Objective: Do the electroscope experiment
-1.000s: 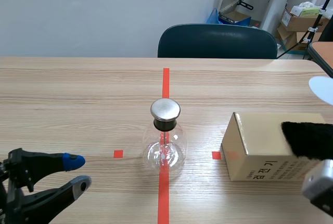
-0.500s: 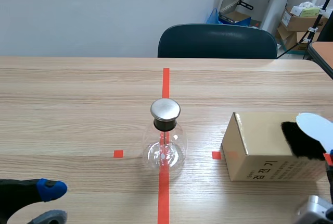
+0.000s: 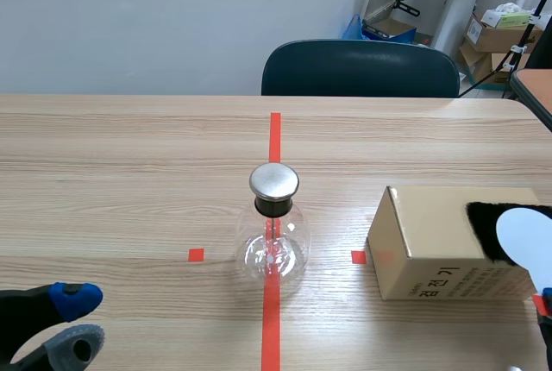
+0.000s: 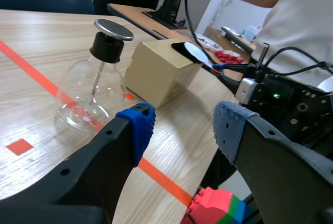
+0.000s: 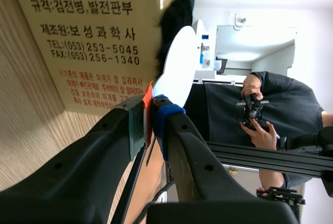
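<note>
Electroscope flask (image 3: 273,237) found upright on the table (image 3: 129,155), astride the long orange-red tape line, between the two small tape squares. Clear glass bulb, rounded and smooth; black collar; flat brushed-metal cap (image 3: 274,181) on top. Thin rod visible down the middle of the bulb; leaves too small to make out.

Right gripper (image 5: 149,110) closed tight on the orange-red handle (image 5: 148,101) of a white disc (image 5: 177,67), pads pinching it from both sides. Disc flat, oval in outline, matt, plastic by appearance. Held over the right-hand end of a patch of black fur (image 3: 483,229) lying on top of a tan cardboard box (image 3: 423,242). Touching the fur or just clear of it: cannot be told.

Left gripper (image 4: 179,130) part open, holding nothing, held up above the table's near edge, blue dotted pad (image 4: 138,125) showing. Flask ahead of it, well apart.

Governing relation: flask to the robot's left of the disc, with most of the box's length between them. Handle axis running from the gripper away toward the table's far side, disc at its far end. Neither gripper close to the flask; right arm alone with the tool, hence judged the working arm. Next move judged to be rubbing on the fur, then a sideways carry leftward to the cap, clear of the box corner. Risk: smooth round glass under a heavy cap, easily tipped by a knock.

Also noted: dark chair (image 3: 360,67) behind the table; a person (image 4: 302,21) beyond the right arm.
</note>
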Controlling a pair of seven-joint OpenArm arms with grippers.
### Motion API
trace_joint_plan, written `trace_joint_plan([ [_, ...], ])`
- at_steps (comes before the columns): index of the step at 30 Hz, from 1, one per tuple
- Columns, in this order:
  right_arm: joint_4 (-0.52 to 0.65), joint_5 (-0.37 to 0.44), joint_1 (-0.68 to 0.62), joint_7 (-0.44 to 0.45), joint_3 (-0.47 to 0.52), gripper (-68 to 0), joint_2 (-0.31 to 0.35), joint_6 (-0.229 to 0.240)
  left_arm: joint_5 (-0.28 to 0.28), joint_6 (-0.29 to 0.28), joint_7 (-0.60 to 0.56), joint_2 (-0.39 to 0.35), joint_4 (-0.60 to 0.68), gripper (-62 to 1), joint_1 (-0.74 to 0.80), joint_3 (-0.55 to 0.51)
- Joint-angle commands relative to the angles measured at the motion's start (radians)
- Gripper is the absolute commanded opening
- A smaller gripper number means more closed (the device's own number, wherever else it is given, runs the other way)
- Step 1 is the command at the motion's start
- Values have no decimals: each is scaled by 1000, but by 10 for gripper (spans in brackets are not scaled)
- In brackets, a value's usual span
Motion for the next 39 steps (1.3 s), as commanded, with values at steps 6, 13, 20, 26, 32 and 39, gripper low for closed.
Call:
trace_joint_plan([
  [6,4,-27,-5,-1,21,-656,6,-56,116,156,34,-14,21,-321,-1,-2],
  [13,4,-26,-12,141,19,-656,19,-56,116,182,35,-35,46,-321,0,-2],
  [20,4,-19,-27,-56,21,-656,19,-56,116,182,42,-45,62,-321,0,-2],
  [26,8,-22,-31,100,21,-656,19,-56,116,182,43,-44,62,-321,0,-2],
  [32,8,6,-34,-85,22,-656,16,-56,116,182,46,-42,62,-321,0,-2],
  [39,19,-4,-33,111,18,-656,16,-56,115,182,47,-42,62,-321,0,-2],
])
